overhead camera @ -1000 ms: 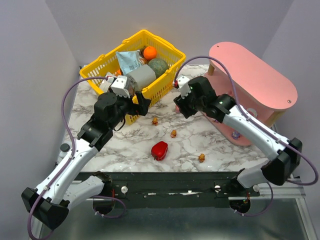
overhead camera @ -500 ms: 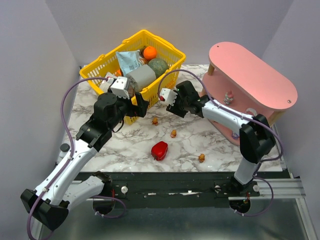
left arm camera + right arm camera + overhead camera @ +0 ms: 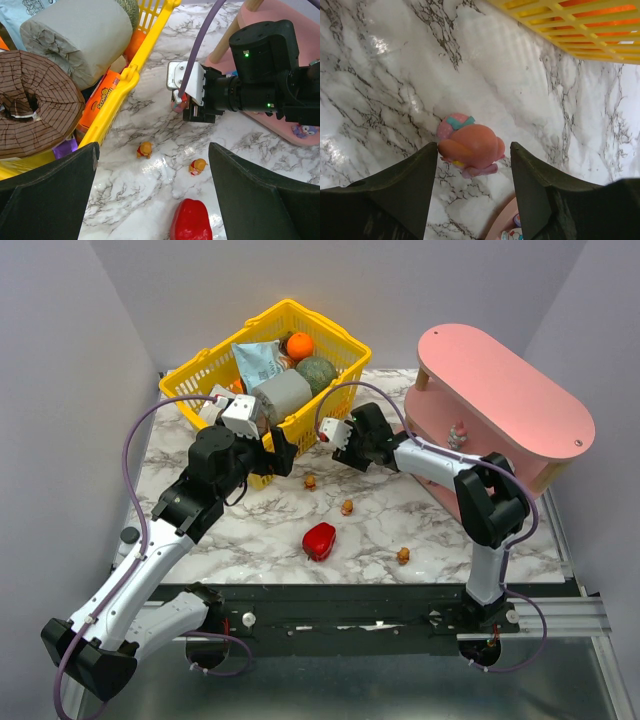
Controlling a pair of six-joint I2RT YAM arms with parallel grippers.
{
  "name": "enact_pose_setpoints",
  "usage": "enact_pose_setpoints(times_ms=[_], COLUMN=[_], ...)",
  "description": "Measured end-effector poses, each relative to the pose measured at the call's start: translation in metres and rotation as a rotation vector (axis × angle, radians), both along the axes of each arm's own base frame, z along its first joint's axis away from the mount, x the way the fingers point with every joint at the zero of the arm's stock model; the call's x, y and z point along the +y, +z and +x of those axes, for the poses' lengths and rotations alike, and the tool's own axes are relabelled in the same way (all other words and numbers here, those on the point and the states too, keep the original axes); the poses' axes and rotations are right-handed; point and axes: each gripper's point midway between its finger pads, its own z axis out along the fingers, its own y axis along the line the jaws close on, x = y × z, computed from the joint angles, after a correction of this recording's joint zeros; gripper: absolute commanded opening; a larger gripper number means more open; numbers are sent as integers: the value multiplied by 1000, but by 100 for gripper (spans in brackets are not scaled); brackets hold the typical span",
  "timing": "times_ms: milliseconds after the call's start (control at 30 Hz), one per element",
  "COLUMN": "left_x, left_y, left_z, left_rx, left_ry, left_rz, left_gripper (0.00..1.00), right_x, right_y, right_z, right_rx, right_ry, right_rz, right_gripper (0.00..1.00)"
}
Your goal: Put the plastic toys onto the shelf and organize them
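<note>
1. Swinging away from the shelf (image 3: 500,380) since the earlier view, your right arm has folded at the elbow. It has carried the right gripper (image 3: 474,149) leftward, close to the yellow basket (image 3: 340,365). Your left arm has not shifted.
2. Nearest you on the marble table (image 3: 390,530) lie an orange-brown toy (image 3: 403,556) and the red pepper (image 3: 319,540). A second toy (image 3: 347,507) and a third toy (image 3: 310,481) lie beyond them.
3. Your left gripper (image 3: 282,454) hovers by the basket's front wall with the third toy ahead of it. Its jaws are spread wide and hold nothing.
4. A pink-and-orange toy (image 3: 470,142) fills the gap of the right gripper, its long axis running from finger to finger. You cannot tell whether the pads are pressing on it or it is simply lying on the marble.
5. From this toy the shelf lies to the right, back along your right arm. That arm is the nearer one, and the left is well apart from the shelf.
6. Farthest off, the shelf already carries a small figurine (image 3: 458,430) on its middle board and a purple toy (image 3: 302,131) on its bottom board.
</note>
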Motion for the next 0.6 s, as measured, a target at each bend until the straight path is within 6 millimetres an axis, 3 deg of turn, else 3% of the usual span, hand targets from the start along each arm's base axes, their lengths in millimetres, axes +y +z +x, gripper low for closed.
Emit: enact_pose_setpoints(times_ms=[600], left_x=[0], left_y=[0], left_z=[0], left_rx=[3], left_ry=[0], left_rz=[-3], left_gripper=[99], right_x=[-11], right_y=[-14], right_z=[7], right_rx=[66], right_ry=[-75], right_rz=[41], right_gripper=[60])
